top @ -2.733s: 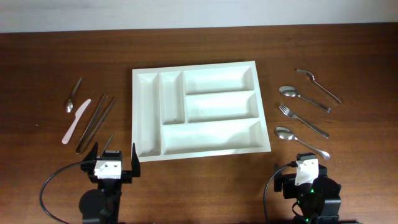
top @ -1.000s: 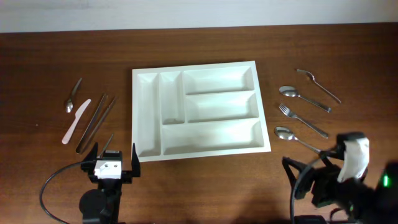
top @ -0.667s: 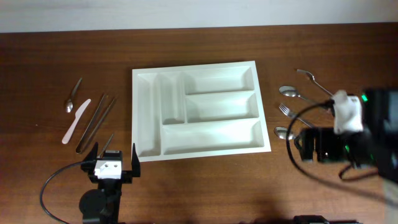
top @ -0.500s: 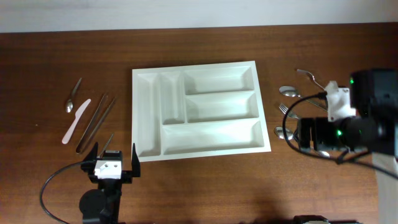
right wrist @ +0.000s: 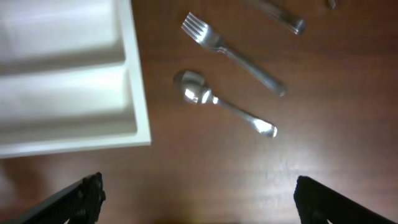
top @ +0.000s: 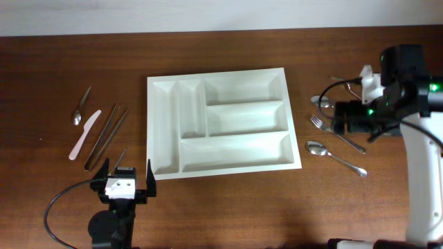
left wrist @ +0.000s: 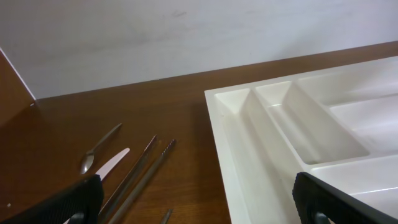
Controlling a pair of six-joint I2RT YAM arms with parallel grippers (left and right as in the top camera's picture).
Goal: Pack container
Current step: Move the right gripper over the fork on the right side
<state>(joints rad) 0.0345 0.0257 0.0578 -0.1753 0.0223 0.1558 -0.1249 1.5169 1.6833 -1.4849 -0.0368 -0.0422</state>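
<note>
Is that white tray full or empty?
Empty: all five compartments of the container show bare white floors; the fork lies beside it on the table.

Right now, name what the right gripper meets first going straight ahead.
Probably the spoon beside the fork: the right gripper points down over it. Depth is unclear; it might land on bare table beside it.

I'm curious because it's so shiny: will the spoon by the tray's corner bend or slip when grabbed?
The spoon looks like metal, so it probably stays stiff. Its glossy, thin handle may slip between the fingers. It lies flat on the table, so a push would likely slide or spin it, not roll it.
</note>
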